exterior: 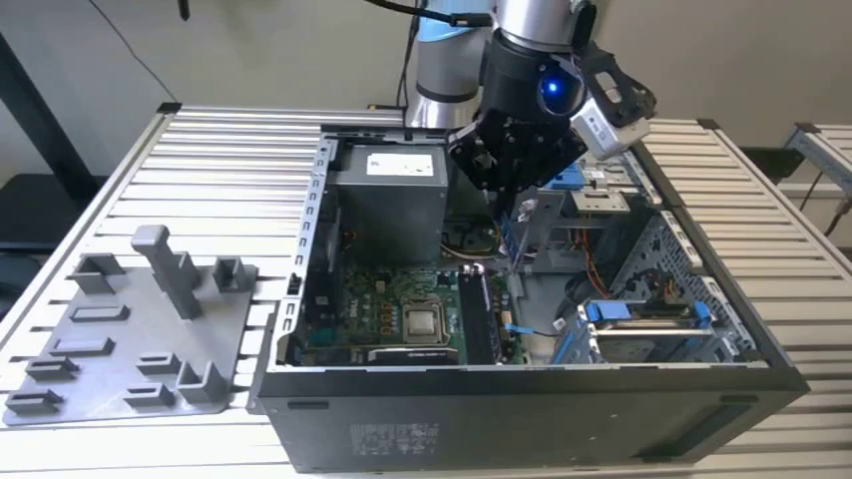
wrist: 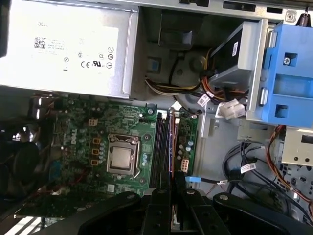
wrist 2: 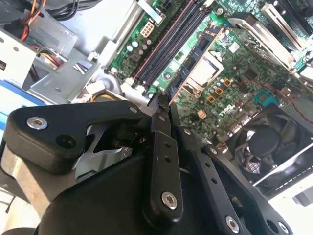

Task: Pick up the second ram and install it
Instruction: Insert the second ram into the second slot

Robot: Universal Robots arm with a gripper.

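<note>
A: What's round it?

B: Open PC case [exterior: 533, 429] lying on a slatted worktop [exterior: 226, 150]. Inside: grey power box [exterior: 386, 195], green board [exterior: 379, 299] w/ chip socket [exterior: 423, 321], and a blue drive bracket [exterior: 639, 311] toward the exterior view's right. Grey holder tray [exterior: 120, 339] sits on the worktop at the exterior view's left, just beside the case.

A: Anything in the way?

B: Wire bundle [wrist: 205, 93] near the far end of the slots, next to the power box. Black fan [wrist 2: 264, 142] is beyond the socket. Dark slots [wrist: 160, 147] run between the socket and the board's edge. Can't tell if a stick already sits in one.

A: Claw?

B: Claw [wrist 2: 164, 100] is clenched on the second ram [wrist 2: 193, 58], pinched between the fingertips, inside the case & over the board.

A: How's the ram look?

B: Long, thin, flat. Dark blue-black w/ black chips & small pale labels. One long edge shows orange in the second wrist view. In the first wrist view it's nearly edge-on, lined up w/ the slots, just beside them. Its far edge isn't touching a slot.
</note>
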